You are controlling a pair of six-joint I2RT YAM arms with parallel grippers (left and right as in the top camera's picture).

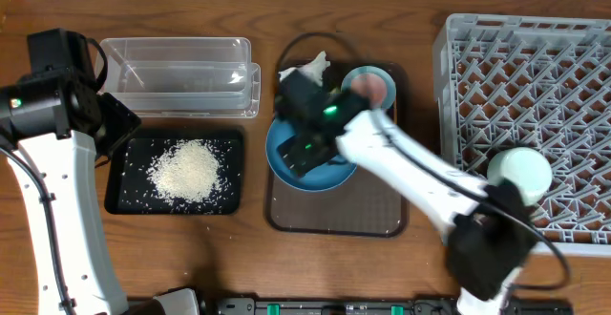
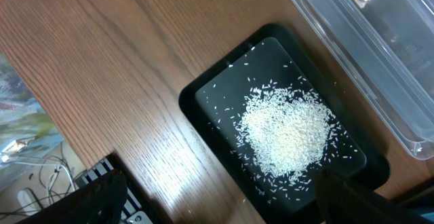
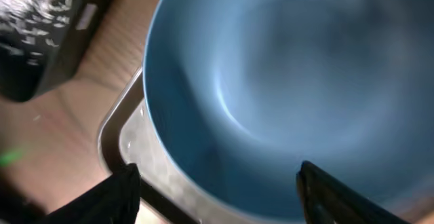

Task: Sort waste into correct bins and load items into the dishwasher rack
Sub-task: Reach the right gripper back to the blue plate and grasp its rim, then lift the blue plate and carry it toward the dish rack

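Note:
A large dark blue bowl (image 1: 329,175) sits on the left of the brown serving tray (image 1: 334,215). My right gripper (image 1: 305,134) hovers over it, open and empty. In the right wrist view its fingers (image 3: 217,180) straddle the bowl's near rim (image 3: 291,81). A pink cup (image 1: 374,87) sits in the small light blue bowl (image 1: 355,74) at the tray's back, beside a crumpled white tissue (image 1: 312,67). White rice (image 1: 186,170) lies piled in the black tray (image 1: 119,196). My left gripper (image 2: 220,180) is open above that tray's edge. The mint-green bowl (image 1: 520,170) rests upside down in the grey rack (image 1: 535,57). The snack wrapper is out of view.
The clear plastic tub (image 1: 181,72) stands behind the black tray, also in the left wrist view (image 2: 366,54). My right arm stretches from the front right across the serving tray. A few rice grains lie on the wood by the black tray (image 2: 203,95).

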